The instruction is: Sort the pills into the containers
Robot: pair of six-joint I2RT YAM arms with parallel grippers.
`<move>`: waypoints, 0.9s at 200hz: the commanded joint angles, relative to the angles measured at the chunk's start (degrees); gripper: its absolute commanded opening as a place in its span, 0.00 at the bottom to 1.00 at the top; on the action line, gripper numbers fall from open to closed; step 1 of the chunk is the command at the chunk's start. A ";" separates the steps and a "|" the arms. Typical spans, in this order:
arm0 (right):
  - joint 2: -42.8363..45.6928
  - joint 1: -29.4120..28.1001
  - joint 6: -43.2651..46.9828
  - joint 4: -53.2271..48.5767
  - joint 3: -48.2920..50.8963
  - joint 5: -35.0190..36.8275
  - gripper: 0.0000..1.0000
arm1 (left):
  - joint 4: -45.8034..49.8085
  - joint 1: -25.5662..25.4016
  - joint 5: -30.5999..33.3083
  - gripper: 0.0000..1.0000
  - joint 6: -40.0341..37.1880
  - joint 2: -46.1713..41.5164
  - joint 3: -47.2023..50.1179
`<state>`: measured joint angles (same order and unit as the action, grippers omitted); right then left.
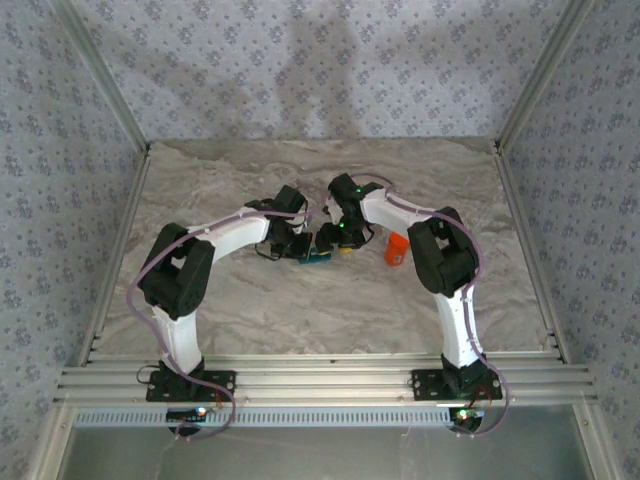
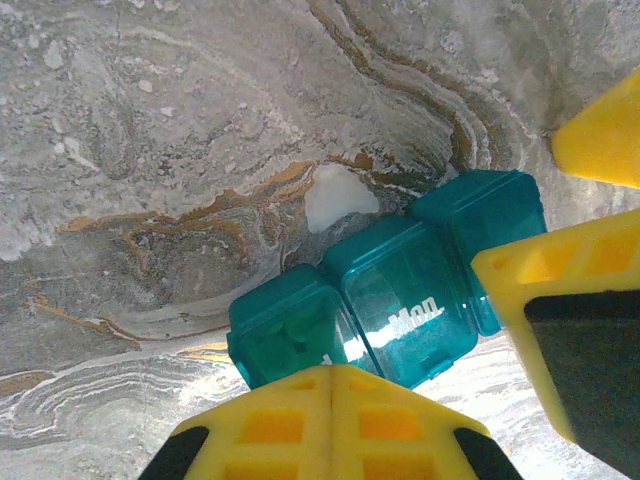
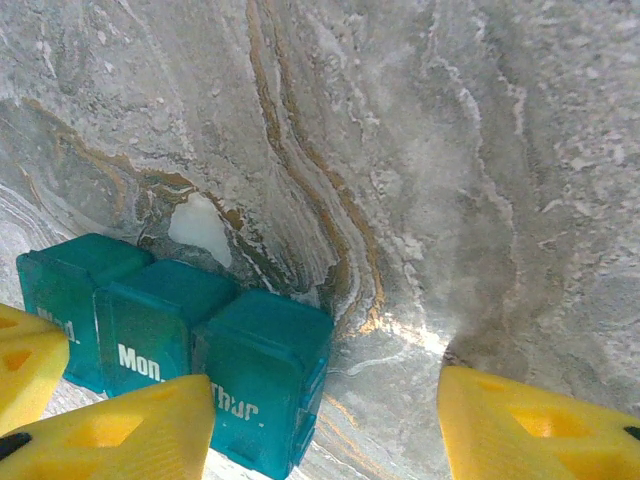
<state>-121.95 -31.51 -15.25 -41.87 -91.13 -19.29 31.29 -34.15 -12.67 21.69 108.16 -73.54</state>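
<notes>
Containers (image 1: 320, 256): teal strip of three joined compartments, flat on the marbled table (image 1: 250, 310), mid-table, between the two grippers. Lids down; the right wrist view reads "Wed.", "Mon.", "Thur."

Left gripper (image 2: 330, 378): fingers clenched together, nothing between them, tips at the strip's near edge.

Right gripper (image 3: 325, 385): released, jaws well apart, the "Thur." compartment partly between them. One finger (image 3: 110, 435) sits just beside the "Thur." end.

Bottle (image 1: 397, 248): orange, right of the right gripper, apart from the strip.

White patch (image 2: 340, 195) on the table just beside the strip's far side
</notes>
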 commanded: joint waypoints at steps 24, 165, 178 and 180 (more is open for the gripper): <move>-2.50 0.66 -0.39 -1.15 -0.71 2.05 0.62 | 0.09 -0.29 0.27 0.00 -0.34 2.32 1.81; -2.15 1.11 -0.39 -1.21 -0.36 2.06 0.61 | 1.61 -1.70 4.64 0.00 -2.44 1.57 5.07; -2.17 1.25 -0.40 -1.27 -0.36 2.14 0.61 | 1.95 -1.90 4.83 0.00 -2.53 0.86 5.08; -2.12 1.26 -0.40 -1.23 -0.36 2.15 0.61 | 2.00 -2.00 4.86 0.00 -2.55 0.79 5.07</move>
<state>-122.06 -31.35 -15.25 -41.87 -91.24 -19.62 28.38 -35.07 -10.68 20.38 107.35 -71.50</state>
